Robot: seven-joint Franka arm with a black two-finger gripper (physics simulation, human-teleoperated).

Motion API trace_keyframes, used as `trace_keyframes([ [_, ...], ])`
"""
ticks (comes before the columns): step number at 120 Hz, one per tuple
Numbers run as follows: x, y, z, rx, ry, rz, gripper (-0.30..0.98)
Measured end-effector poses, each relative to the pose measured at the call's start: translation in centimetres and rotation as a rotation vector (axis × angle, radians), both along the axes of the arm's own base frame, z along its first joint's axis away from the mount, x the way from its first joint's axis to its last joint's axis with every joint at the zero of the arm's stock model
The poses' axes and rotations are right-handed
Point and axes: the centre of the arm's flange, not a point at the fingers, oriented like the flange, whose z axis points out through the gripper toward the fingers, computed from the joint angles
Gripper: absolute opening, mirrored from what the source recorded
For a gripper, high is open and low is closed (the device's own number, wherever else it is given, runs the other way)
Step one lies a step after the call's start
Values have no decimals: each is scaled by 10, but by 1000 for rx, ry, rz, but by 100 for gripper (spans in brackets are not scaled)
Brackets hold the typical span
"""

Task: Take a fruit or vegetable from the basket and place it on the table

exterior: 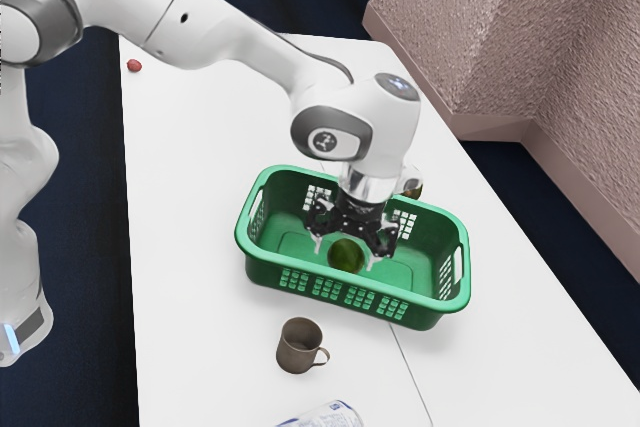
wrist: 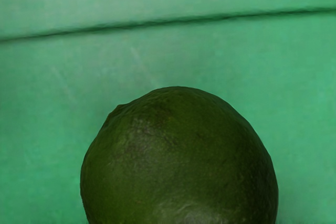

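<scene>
My gripper (exterior: 345, 251) is down inside the green basket (exterior: 455, 304), its two fingers spread wide and open. A round dark-green fruit (exterior: 346, 256) lies on the basket floor, between and just below the fingertips in the exterior view. In the wrist view the same green fruit (wrist: 181, 161) appears large, right under the hand, against the green basket floor (wrist: 47, 93). Whether either finger touches it, I cannot tell.
The white table (exterior: 200, 197) carries the basket. A brown mug (exterior: 298, 347) stands beside it, with a white-and-blue can (exterior: 330, 415) near the lower edge. A small red item (exterior: 134, 65) lies at the far left corner. Behind the basket is a partly hidden brownish object (exterior: 413, 189).
</scene>
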Motion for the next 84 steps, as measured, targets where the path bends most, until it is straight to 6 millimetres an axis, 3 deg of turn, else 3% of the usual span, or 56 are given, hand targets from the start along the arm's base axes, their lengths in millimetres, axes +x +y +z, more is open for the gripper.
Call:
trace_keyframes([
  [26, 5, 2, -4, -9, -17, 8, 69],
  [68, 19, 62, -11, -11, -18, 116, 69],
  [84, 21, 67, -15, -12, -16, 127, 69],
])
